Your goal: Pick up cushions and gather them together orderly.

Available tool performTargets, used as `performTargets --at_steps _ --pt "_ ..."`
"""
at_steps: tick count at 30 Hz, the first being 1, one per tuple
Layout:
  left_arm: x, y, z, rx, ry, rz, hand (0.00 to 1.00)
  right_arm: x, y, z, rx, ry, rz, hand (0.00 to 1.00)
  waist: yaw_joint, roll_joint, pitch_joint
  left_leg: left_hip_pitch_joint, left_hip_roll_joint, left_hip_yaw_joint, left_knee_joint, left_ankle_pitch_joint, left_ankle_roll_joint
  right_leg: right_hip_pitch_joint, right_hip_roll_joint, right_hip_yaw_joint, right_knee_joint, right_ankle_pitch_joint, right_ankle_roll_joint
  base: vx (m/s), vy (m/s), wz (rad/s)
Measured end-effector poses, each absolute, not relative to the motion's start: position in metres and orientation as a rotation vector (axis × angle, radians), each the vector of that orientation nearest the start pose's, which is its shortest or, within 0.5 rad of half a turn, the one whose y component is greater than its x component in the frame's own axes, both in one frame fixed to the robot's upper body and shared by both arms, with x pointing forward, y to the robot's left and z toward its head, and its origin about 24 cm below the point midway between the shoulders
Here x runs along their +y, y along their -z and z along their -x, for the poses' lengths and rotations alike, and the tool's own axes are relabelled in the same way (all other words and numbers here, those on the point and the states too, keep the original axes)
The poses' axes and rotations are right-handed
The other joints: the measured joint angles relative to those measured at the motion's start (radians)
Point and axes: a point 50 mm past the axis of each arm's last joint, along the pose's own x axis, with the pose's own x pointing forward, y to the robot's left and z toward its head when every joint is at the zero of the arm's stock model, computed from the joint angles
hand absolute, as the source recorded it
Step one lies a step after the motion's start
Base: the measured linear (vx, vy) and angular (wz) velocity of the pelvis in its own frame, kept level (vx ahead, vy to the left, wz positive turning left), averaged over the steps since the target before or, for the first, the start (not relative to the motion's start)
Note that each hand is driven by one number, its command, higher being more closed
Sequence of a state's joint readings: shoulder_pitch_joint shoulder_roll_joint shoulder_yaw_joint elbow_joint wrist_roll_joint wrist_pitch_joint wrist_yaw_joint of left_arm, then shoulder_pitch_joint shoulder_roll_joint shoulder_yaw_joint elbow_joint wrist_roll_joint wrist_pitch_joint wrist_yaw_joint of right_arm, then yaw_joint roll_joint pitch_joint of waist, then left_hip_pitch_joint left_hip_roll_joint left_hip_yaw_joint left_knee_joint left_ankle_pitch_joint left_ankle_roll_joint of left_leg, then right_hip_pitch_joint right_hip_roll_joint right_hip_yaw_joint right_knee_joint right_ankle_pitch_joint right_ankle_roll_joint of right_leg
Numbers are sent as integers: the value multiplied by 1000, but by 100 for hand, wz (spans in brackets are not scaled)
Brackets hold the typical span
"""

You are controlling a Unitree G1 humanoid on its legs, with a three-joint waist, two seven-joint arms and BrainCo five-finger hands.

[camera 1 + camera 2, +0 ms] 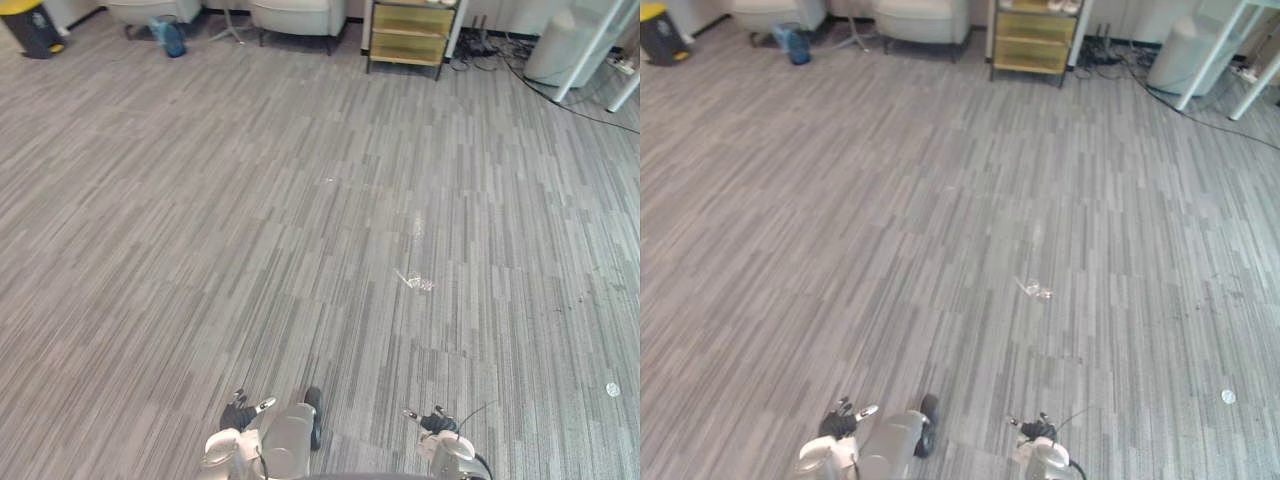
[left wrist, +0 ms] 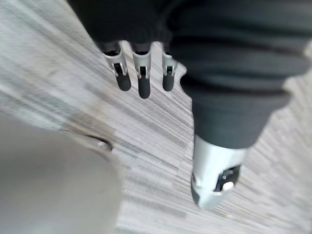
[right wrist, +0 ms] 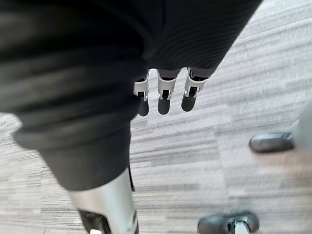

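Observation:
My left hand (image 1: 240,408) hangs low at the near edge of the grey striped carpet (image 1: 300,220). In the left wrist view its fingers (image 2: 141,78) and thumb (image 2: 214,175) are straight over bare carpet, holding nothing. My right hand (image 1: 432,420) hangs at the same height to the right. Its fingers (image 3: 165,95) are also straight above the carpet, with nothing in them.
Two pale armchairs (image 1: 300,14) (image 1: 150,8) stand along the far wall. Beside them are a yellow-green cabinet (image 1: 412,32), a blue object (image 1: 170,38) and a black bin with a yellow lid (image 1: 30,25). White table legs (image 1: 590,45) and floor cables are far right. A clear scrap (image 1: 415,281) lies mid-floor.

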State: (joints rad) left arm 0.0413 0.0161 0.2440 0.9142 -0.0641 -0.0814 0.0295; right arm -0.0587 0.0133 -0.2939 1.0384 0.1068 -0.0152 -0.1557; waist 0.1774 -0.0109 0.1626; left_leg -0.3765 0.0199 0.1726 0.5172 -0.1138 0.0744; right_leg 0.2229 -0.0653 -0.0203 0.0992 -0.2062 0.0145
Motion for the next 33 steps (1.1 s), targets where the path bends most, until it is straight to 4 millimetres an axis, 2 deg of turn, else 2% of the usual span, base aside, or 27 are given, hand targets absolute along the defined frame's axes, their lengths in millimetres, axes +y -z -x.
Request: performTargets --at_steps 1,2,3,4,5,6,8,9,11,13,14,15,16,17,18,19,20,21,22,23,25,27,28,29,30,31,33 --pt "195 140 -138 861 -309 141 0 -183 150 -139 989 433 -178 0 6 -6 -11 -1 4 20 42 -29 9 -15 -2 4 114 3 25 626 198 -23" --pt "192 144 -131 884 -294 144 0 -186 154 -127 1012 440 -162 0 11 3 -37 102 4 7 -61 -109 -13 -91 2 1 355 -2 79 496 152 -13" --pt "194 144 -131 887 -291 133 0 -182 155 -125 1020 435 -171 0 5 -15 -34 140 -22 6 -80 -124 -11 -141 -21 4 490 14 120 534 101 -1" --pt "195 144 -133 898 -264 104 0 -180 156 -120 1032 430 -179 0 -6 -42 -34 206 -57 0 -113 -149 -5 -254 -54 17 760 55 165 453 63 18" --pt "193 145 -133 910 -255 103 0 -181 157 -118 1037 434 -180 0 -13 -39 -28 257 -64 -5 -126 -168 -5 -313 -65 6 889 46 140 656 63 17" --pt "189 146 -133 925 -250 112 0 -187 154 -117 1012 448 -178 0 -33 -19 -17 364 -65 -19 -172 -189 -5 -395 -81 -48 983 14 87 547 44 17" --pt "186 148 -132 933 -245 119 0 -193 150 -122 976 456 -168 0 -64 -4 -13 482 -57 -45 -252 -191 -4 -477 -100 -142 938 -37 44 629 -5 41" --pt "183 148 -134 939 -238 124 0 -197 149 -124 968 458 -162 0 -74 6 -7 560 -33 -48 -303 -191 -4 -526 -100 -216 817 -60 12 588 -60 43" --pt "181 149 -134 947 -214 105 0 -201 149 -124 961 461 -153 0 -78 9 -7 618 0 -53 -339 -191 -4 -580 -73 -256 567 -27 17 524 -98 37" --pt "179 151 -131 963 -182 71 0 -202 149 -126 967 461 -151 0 -99 -1 -5 673 10 -101 -373 -191 -4 -591 -43 -203 237 99 32 607 -201 74" --pt "182 151 -128 972 -181 57 0 -203 152 -119 994 474 -161 0 -121 -8 -2 710 4 -149 -375 -204 -28 -590 -31 -145 137 215 25 810 -323 82" --pt "183 153 -123 989 -187 59 0 -206 152 -120 993 478 -154 0 -133 -7 -12 728 20 -182 -365 -213 -43 -585 -14 -123 164 320 -13 851 -351 48" --pt "178 156 -121 1005 -184 75 0 -213 150 -122 985 490 -145 0 -129 47 -21 726 64 -214 -326 -207 -53 -595 12 -144 234 265 -25 854 -342 15" --pt "172 157 -118 1016 -182 93 0 -216 149 -125 983 494 -141 0 -120 76 -25 696 83 -242 -236 -179 -90 -600 34 -156 297 202 -38 699 -285 1" --pt "169 157 -120 1010 -195 116 0 -217 149 -126 982 492 -135 0 -121 86 -27 650 89 -255 -131 -152 -99 -594 44 -173 321 161 -39 699 -314 11" --pt "166 157 -121 1009 -213 148 0 -219 148 -127 977 491 -125 0 -124 100 -21 566 95 -268 70 -69 -111 -553 57 -186 322 119 -50 690 -257 11" --pt "166 156 -120 1002 -232 166 0 -221 148 -126 982 483 -105 0 -116 115 -14 449 117 -264 326 100 -141 -478 77 -187 286 89 -65 816 -223 11" --pt "168 153 -126 974 -230 162 0 -219 147 -128 982 476 -96 0 -108 122 -3 332 153 -230 541 11 -127 -378 102 -191 235 69 -86 657 -106 5" --pt "170 152 -129 960 -231 156 0 -216 148 -128 984 472 -100 0 -105 117 4 297 158 -212 588 -23 -128 -339 105 -192 216 64 -90 613 -118 11" --pt "176 147 -135 926 -229 134 0 -209 149 -128 986 471 -129 0 -91 80 21 208 152 -169 608 -97 -113 -244 100 -193 155 57 -90 450 -114 11" --pt "177 143 -142 892 -218 118 0 -201 151 -127 994 468 -145 0 -70 63 19 117 131 -119 514 -165 -99 -166 87 -190 91 53 -84 498 -104 -4" --pt "173 139 -148 860 -204 120 0 -200 147 -137 962 474 -158 0 -49 62 18 19 72 -85 152 -165 -88 -84 65 -181 33 11 -41 541 24 -15" --pt "172 140 -147 866 -203 124 0 -201 147 -137 962 476 -156 0 -44 71 12 11 56 -90 1 -126 -101 -74 62 -178 31 -10 -28 477 131 -29" --pt "172 143 -140 883 -206 123 0 -200 149 -133 981 473 -155 0 -19 73 7 33 41 -93 -105 38 -102 -42 56 -145 34 -60 -14 501 170 -36" --pt "176 143 -139 879 -221 127 0 -193 151 -133 994 460 -164 0 -13 59 -3 40 21 -81 -101 40 -71 -32 41 -130 34 -71 -4 654 176 -28" --pt "181 141 -140 873 -223 110 0 -184 152 -133 1002 438 -176 0 -14 22 -19 38 -3 -60 -89 0 -51 -26 7 -123 36 -76 -4 613 136 -9" --pt "182 141 -140 873 -223 103 0 -178 151 -135 996 421 -181 0 -3 6 -25 46 -10 -29 -36 -51 -19 -36 -18 -85 109 -72 3 591 130 -16"
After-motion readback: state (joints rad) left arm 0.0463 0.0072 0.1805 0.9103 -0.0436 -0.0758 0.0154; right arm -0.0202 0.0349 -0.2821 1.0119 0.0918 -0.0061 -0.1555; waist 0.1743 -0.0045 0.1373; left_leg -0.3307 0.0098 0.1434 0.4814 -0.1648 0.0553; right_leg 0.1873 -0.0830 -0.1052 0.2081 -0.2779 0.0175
